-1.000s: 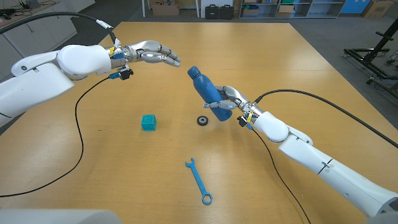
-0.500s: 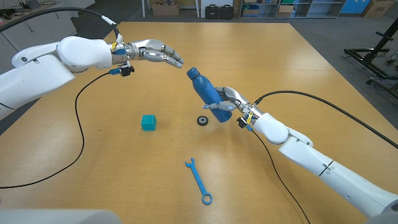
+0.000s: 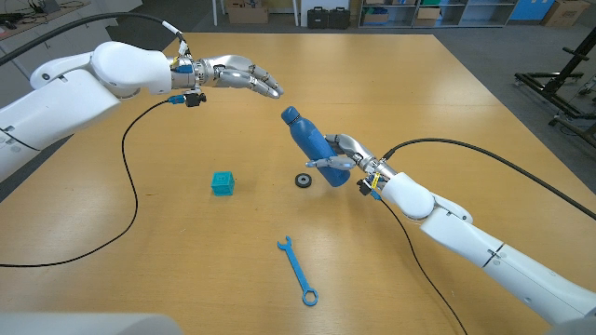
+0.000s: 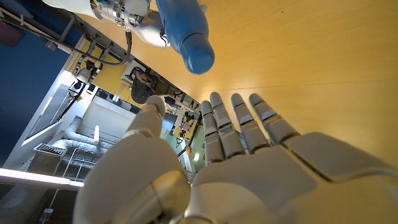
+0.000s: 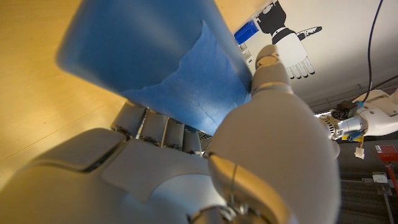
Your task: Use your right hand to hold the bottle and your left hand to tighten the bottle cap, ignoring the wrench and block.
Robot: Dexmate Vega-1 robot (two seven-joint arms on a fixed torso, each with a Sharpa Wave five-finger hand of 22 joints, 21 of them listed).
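Across the wide wooden bench (image 3: 447,102) I have plenty of bare room far and right of the work. At centre, my right hand (image 3: 343,156) grasps the blue bottle (image 3: 307,136) around its lower body, tilting it up and to the left, so its neck end faces the other arm, I judge for an easy reach. My left hand (image 3: 237,74) hangs released, fingers straight and together, near that top end but not touching. Near the bottle's base lies a small black ring (image 3: 304,180). The teal block (image 3: 222,182) and blue wrench (image 3: 298,271) lie nearer, well apart from the hands.
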